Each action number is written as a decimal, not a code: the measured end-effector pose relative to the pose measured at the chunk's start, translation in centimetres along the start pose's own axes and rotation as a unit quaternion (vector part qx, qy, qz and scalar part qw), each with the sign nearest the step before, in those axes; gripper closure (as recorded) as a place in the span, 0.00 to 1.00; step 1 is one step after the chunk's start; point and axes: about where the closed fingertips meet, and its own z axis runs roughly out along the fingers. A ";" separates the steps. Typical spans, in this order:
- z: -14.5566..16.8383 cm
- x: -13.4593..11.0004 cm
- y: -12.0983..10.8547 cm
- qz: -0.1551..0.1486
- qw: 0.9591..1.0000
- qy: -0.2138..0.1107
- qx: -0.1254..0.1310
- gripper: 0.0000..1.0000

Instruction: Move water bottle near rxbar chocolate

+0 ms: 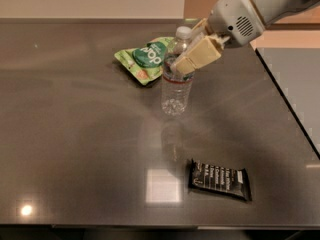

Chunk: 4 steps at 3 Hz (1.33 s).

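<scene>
Camera view: your gripper point(183, 51) is clamped on the upright water bottle point(176, 91), well beyond the rxbar chocolate point(219, 179). The green pouch point(144, 59) lies farther from the bar still.

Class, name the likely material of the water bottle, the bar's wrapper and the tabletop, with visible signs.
Water bottle, its neck in the gripper jaws: clear ribbed plastic, see-through. Rxbar chocolate wrapper: probably glossy black film, crimped ends. Tabletop: dark, polished, reflects lights; material unclear.

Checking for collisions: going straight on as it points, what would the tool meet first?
The tool, clamped high on the water bottle, meets that bottle first; beyond it probably the green pouch, depth unclear.
</scene>
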 end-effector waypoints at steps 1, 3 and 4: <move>-3.0 1.4 1.4 0.012 1.000 -0.008 0.010 1.00; -5.6 4.7 4.5 0.024 0.999 -0.005 0.026 1.00; -6.0 6.2 5.8 0.021 0.999 0.009 0.033 1.00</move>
